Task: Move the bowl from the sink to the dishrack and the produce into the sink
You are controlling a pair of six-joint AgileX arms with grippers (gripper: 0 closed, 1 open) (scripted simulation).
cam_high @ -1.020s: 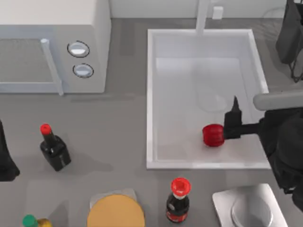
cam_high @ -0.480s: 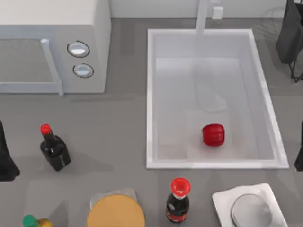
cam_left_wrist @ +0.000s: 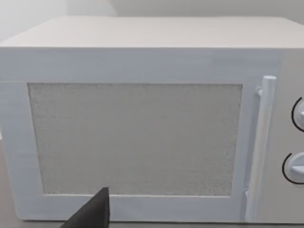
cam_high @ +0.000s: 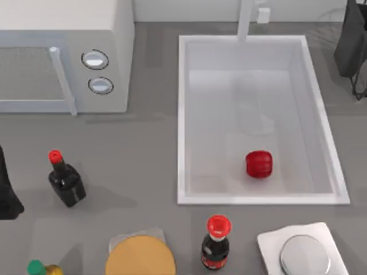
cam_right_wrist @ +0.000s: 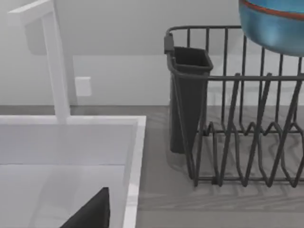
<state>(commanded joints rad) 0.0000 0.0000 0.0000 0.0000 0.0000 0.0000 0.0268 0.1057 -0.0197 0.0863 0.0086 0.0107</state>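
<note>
Your left arm (cam_high: 7, 192) sits parked at the worktop's (cam_high: 143, 149) far left edge, facing the microwave (cam_left_wrist: 142, 123); you cannot tell how its gripper stands. Moving right, the produce (cam_high: 258, 164) lies inside the sink (cam_high: 182, 114), near its front wall, well apart from either arm. Further right, the bowl (cam_right_wrist: 275, 23) rests up in the dishrack (cam_right_wrist: 237, 118), beside the sink's right rim. Your right gripper's state cannot be told either. Judging by this, both placements look done; the right arm is nearer both things.
</note>
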